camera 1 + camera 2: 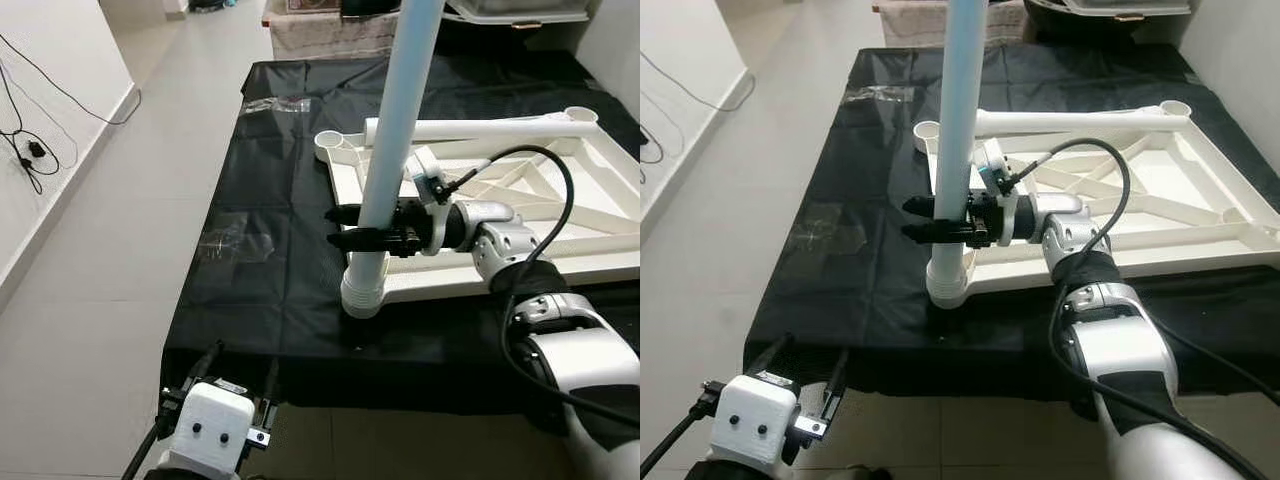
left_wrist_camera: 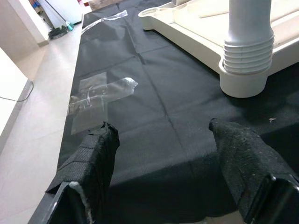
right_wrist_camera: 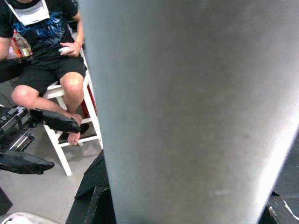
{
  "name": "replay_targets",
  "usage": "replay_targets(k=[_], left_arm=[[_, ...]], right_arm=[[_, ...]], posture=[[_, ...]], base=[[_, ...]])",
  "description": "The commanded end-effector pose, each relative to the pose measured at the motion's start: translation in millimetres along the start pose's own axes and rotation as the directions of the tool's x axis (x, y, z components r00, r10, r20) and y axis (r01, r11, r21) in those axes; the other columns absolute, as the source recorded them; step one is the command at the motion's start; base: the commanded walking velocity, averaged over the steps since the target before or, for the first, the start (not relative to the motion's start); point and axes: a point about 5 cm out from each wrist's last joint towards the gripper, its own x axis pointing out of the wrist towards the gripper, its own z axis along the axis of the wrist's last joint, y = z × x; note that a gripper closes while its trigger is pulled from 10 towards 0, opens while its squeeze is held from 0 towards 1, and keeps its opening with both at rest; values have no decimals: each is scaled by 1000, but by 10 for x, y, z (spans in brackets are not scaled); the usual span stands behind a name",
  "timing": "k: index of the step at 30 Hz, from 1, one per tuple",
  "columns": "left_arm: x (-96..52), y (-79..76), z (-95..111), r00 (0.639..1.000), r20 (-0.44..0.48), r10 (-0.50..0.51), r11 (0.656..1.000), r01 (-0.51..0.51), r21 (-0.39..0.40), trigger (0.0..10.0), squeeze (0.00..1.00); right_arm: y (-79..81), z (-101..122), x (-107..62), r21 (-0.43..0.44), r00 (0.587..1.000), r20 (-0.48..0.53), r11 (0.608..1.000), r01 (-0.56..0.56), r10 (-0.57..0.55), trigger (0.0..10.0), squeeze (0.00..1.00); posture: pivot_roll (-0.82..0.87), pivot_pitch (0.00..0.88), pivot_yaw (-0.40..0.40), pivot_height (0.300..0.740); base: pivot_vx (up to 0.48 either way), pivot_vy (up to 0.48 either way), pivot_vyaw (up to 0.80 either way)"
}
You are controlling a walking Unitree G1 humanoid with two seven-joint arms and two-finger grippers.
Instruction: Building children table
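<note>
The right tool (image 1: 345, 228) is clamped on the upright white table leg (image 1: 395, 150) seated in the upturned tabletop (image 1: 520, 215), while the left tool (image 2: 163, 154) hangs with fingers apart near the black sheet (image 1: 270, 270).

Table leg (image 1: 400, 130) cut off at 12 o'clock, top unseen. Tabletop (image 1: 560, 200) runs off at 3 o'clock. Seated person (image 3: 44, 42) cropped at the shoulders.

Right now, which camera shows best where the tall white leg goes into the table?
The left wrist view: the leg stands upright in the corner socket of the upside-down table, close and unblocked. Both eye views show the joint smaller, below the right gripper holding the leg. The right wrist view shows the leg's side up close.
</note>
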Motion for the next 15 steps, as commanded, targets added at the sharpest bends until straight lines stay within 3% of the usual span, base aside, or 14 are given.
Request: replay_targets(k=[1, 15], left_arm=[[-41, -189, 48, 998, 0, -70, 995, 70, -65, 10000, 0], [-34, -198, 56, 998, -3, -65, 996, 65, -63, 10000, 0]], right_arm=[[1, -34, 23, -2, 999, -39, 1000, -14, 14, 10000, 0], [24, -92, 151, -54, 995, -79, 997, -57, 53, 10000, 0]], posture=[[168, 252, -2, 740], [167, 257, -11, 740]], base=[[0, 0, 0], [0, 0, 0]])
